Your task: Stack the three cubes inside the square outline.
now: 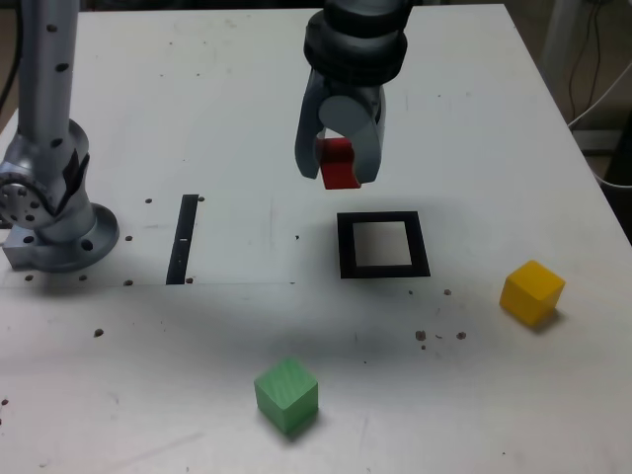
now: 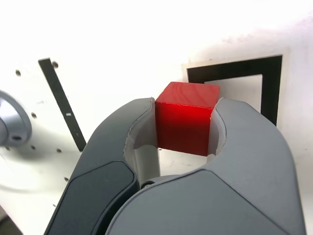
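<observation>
My gripper (image 1: 338, 166) is shut on the red cube (image 1: 337, 162), holding it in the air above the table, a little behind and to the exterior view's left of the square outline (image 1: 383, 244). The wrist view shows the red cube (image 2: 186, 117) clamped between both fingers (image 2: 244, 137), with the square outline (image 2: 270, 88) on the table beyond it. The outline's white centre holds nothing. On the table lie the yellow cube (image 1: 531, 291), at the exterior view's right, and the green cube (image 1: 286, 394), near the front.
A thin black strip (image 1: 184, 238) lies on the white table at the exterior view's left, also visible in the wrist view as the strip (image 2: 61, 103). The arm's grey base (image 1: 49, 197) stands at the far left. Small dark specks dot the table.
</observation>
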